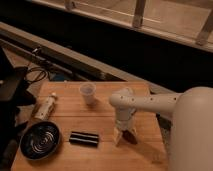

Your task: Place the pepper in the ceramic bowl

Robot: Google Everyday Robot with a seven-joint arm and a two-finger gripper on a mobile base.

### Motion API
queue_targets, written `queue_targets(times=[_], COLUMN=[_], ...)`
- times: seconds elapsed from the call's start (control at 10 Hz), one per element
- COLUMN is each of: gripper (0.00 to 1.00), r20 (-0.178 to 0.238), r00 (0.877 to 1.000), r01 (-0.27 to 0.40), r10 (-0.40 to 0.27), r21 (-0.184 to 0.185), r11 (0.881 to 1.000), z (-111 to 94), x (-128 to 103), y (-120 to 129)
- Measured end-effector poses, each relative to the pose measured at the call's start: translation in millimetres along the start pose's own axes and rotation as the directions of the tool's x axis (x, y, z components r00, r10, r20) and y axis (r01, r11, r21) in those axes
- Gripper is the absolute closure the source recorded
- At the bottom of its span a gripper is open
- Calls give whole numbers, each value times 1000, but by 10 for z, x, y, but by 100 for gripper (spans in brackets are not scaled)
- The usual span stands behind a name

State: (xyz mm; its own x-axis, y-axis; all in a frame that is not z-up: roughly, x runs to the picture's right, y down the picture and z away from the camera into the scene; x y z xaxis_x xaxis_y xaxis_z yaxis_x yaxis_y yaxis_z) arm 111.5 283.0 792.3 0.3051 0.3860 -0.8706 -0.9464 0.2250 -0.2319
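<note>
The pepper (132, 137) is a small dark red shape on the wooden table (100, 120), right of centre, mostly visible between my gripper's fingers. My gripper (124, 135) points down at a slant and sits right on the pepper at table level. The white arm (150, 102) reaches in from the right. The ceramic bowl (40, 140) is dark and round with light rings inside. It stands at the table's front left, well away from the gripper.
A black ribbed block (83, 138) lies between the bowl and the gripper. A small white cup (88, 93) stands at the back centre. A pale oblong object (45, 106) lies at the left. Dark equipment and cables sit off the left edge.
</note>
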Motion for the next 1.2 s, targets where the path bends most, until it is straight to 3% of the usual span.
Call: queue_targets(times=[0.2,0.4,0.6,0.8,1.2], gripper=[66,86,99,100,100], r20=[-6,-3,0,7,127], r00=[1000,1000,1000,1000,992], r01=[2,3,1,1,-12], r10=[-2,-3,-1,-1,12], r21=[32,36,35,34,3], r11=[999,999,999,999,1000], z=[16,16,-10,-28,-370], x=[41,16,19,17,-16], y=[74,88,73,74,48])
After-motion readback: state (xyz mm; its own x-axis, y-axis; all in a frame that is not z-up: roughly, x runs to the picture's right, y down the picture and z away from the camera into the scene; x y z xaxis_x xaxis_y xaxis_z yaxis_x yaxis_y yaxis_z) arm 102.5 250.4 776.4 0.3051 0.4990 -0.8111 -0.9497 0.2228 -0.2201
